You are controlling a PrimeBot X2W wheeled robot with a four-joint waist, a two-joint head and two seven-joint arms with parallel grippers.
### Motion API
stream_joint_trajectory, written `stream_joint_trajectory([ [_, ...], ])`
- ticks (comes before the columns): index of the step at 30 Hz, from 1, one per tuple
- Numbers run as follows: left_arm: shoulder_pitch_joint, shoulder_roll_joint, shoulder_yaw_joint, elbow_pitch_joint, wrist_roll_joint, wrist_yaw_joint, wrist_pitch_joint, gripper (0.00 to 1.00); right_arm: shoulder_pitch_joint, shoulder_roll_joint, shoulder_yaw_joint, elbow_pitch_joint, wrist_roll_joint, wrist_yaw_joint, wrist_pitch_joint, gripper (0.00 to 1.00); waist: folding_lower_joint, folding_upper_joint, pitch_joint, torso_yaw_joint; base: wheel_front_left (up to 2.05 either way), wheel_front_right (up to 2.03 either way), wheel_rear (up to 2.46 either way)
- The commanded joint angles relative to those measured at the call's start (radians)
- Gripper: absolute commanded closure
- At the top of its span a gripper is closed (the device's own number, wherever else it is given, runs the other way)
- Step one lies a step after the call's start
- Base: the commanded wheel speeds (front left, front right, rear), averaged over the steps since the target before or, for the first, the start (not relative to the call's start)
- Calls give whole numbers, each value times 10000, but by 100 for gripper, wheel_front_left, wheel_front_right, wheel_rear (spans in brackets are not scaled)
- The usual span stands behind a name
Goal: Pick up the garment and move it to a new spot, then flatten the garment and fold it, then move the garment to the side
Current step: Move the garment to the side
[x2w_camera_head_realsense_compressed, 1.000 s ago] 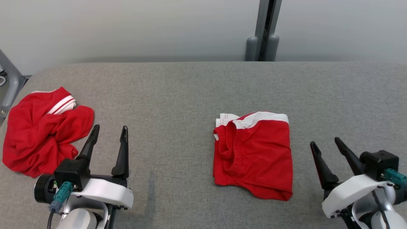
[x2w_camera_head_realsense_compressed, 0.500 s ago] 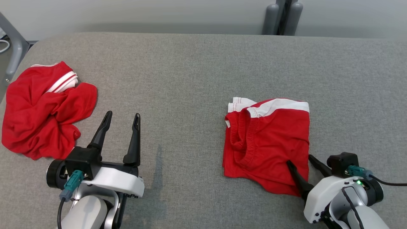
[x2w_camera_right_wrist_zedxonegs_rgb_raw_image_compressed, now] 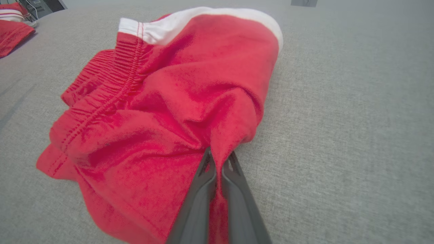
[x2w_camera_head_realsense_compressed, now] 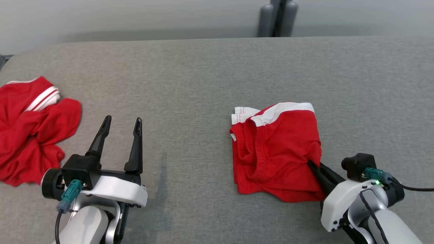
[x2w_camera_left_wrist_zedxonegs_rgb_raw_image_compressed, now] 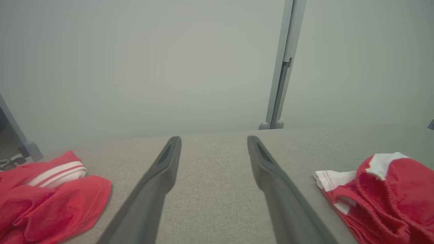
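The garment (x2w_camera_head_realsense_compressed: pixel 274 149) is a pair of red shorts with a white band, folded on the grey padded table (x2w_camera_head_realsense_compressed: pixel 203 74) right of centre. My right gripper (x2w_camera_head_realsense_compressed: pixel 312 165) is shut on its near right edge, and the cloth puckers up between the fingers. The right wrist view shows that pinch, with the right gripper (x2w_camera_right_wrist_zedxonegs_rgb_raw_image_compressed: pixel 218 156) closed on a ridge of the garment (x2w_camera_right_wrist_zedxonegs_rgb_raw_image_compressed: pixel 162 88). My left gripper (x2w_camera_head_realsense_compressed: pixel 123 119) hovers open and empty left of centre. The left wrist view has the left gripper (x2w_camera_left_wrist_zedxonegs_rgb_raw_image_compressed: pixel 213 139) over bare table, with the garment (x2w_camera_left_wrist_zedxonegs_rgb_raw_image_compressed: pixel 383 193) off to its right.
A second red garment with white stripes (x2w_camera_head_realsense_compressed: pixel 30 128) lies crumpled at the table's left edge, also seen as the crumpled garment (x2w_camera_left_wrist_zedxonegs_rgb_raw_image_compressed: pixel 51 196) in the left wrist view. A grey post (x2w_camera_head_realsense_compressed: pixel 276 17) stands behind the table's far edge. Bare table lies between the two garments.
My right gripper went from open beside the garment to shut on its near right edge, bunching the cloth. The head camera shifted. The left gripper stays open.
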Motion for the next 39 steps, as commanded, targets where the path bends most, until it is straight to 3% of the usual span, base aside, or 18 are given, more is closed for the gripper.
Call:
stream_joint_trajectory([
  [1,26,95,32,-83,96,37,-28,0,23,-231,21,-200,-112,-2,76,100,0,0,15,-423,0,0,0],
  [7,-154,229,61,-295,138,85,58,0,-164,-645,122,-691,-303,-2,203,100,0,0,257,-1232,0,0,0],
  [14,-724,495,7,-773,395,91,372,0,-1444,-1213,589,-683,-120,-3,64,100,0,0,1251,-2375,0,0,0],
  [29,-2267,1110,-447,-1701,1217,-93,1440,0,-4530,-2744,20,3079,748,-3,-1878,100,0,0,3375,-3773,0,0,0],
  [38,-2733,1276,-636,-1859,1422,-239,1806,0,-5602,-2961,124,5076,1318,-3,-2535,100,0,0,3844,-4101,0,0,0],
  [39,-2757,1274,-651,-1847,1427,-229,1820,0,-5700,-2935,170,5259,1355,-3,-2596,67,0,0,3845,-4113,0,0,0],
])
